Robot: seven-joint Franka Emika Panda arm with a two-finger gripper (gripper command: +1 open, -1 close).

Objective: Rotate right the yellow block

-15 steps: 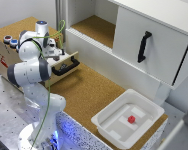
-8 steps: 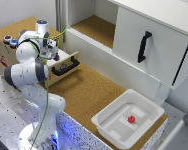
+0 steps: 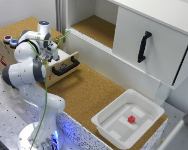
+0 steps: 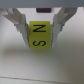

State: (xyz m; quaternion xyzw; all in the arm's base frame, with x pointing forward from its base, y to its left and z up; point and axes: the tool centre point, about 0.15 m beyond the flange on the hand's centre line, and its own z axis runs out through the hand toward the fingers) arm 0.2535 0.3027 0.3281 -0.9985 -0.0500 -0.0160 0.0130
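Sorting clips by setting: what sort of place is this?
Probably a robotics lab bench: a cork-topped table, a white cabinet with sliding door, a white bin, and the claw around the yellow block.

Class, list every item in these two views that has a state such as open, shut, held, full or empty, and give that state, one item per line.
gripper: shut on the yellow block.
yellow block: held between the fingers, its N and S letters facing the wrist camera.
wooden drawer: pulled open.
white cabinet door: slid aside, leaving the shelf on the exterior view's left uncovered.
white bin: holding the red block, otherwise empty.
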